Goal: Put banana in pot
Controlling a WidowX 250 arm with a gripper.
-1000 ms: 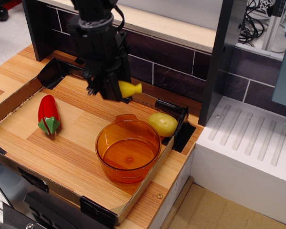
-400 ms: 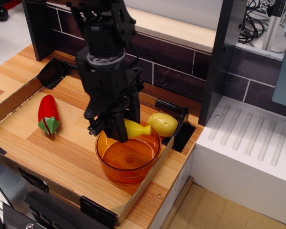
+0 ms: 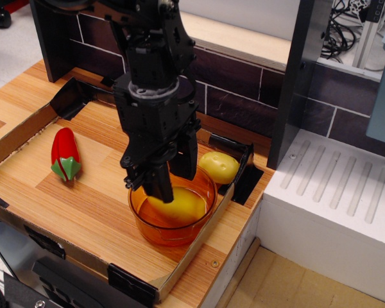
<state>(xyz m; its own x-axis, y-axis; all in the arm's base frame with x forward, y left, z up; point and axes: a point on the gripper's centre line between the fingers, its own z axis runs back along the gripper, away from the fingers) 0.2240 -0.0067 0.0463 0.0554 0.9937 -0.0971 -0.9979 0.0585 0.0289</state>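
Note:
The orange translucent pot (image 3: 155,232) stands at the front right of the wooden tray. The yellow banana (image 3: 182,207) lies inside it on the bottom, partly hidden by a finger. My black gripper (image 3: 175,176) hangs right over the pot with its fingertips at rim height. Its jaws stand apart and hold nothing; the banana lies just below them.
A red pepper with a green stem (image 3: 65,154) lies at the tray's left. A pale-yellow rounded lump (image 3: 219,166) sits just behind the pot by the tray's right corner. The cardboard tray wall (image 3: 13,138) borders the board. A dark brick backsplash (image 3: 237,96) stands behind.
The gripper came forward and down from the back of the tray to over the pot with the banana, then opened. The banana now lies in the pot.

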